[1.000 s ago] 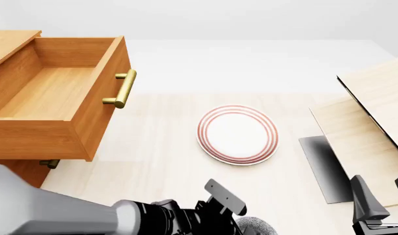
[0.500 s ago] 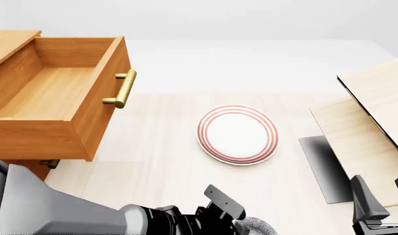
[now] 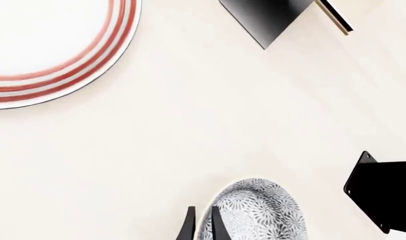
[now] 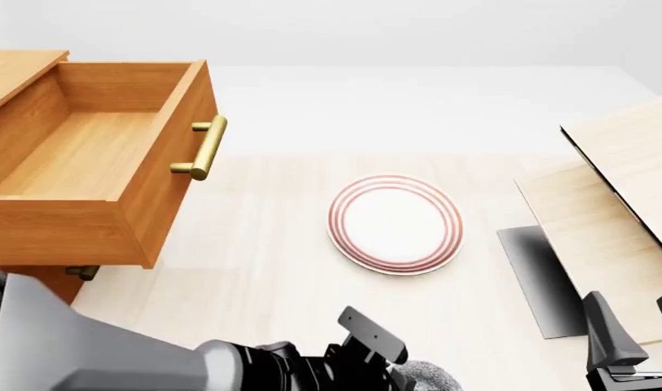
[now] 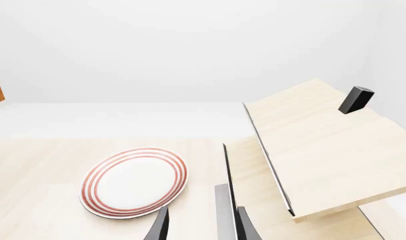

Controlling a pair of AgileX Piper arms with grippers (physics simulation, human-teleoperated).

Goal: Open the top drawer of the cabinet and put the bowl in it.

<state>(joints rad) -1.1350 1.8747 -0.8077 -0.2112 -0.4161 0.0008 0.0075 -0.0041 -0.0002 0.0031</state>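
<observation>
— Two thin black fingertips [image 3: 201, 226] of the left gripper [image 3: 203, 227] sit close together at the rim of the small speckled grey-blue and white bowl [image 3: 256, 212]; they look pinched on it, though the view cuts them off.

— And the right gripper [image 5: 199, 225]?

— Idle near the pale wood panels [image 5: 322, 150], fingers open on nothing.

— Where is the bowl?

— At the table's near edge, short of the white red-ringed plate [image 4: 396, 222]. The orange-brown top drawer [image 4: 92, 163] of the wooden cabinet [image 4: 15, 69] stands pulled out, nothing in it.

— Risk?

— A one-sided rim pinch may let the bowl swing or slip on lifting, or clip the drawer front.
</observation>
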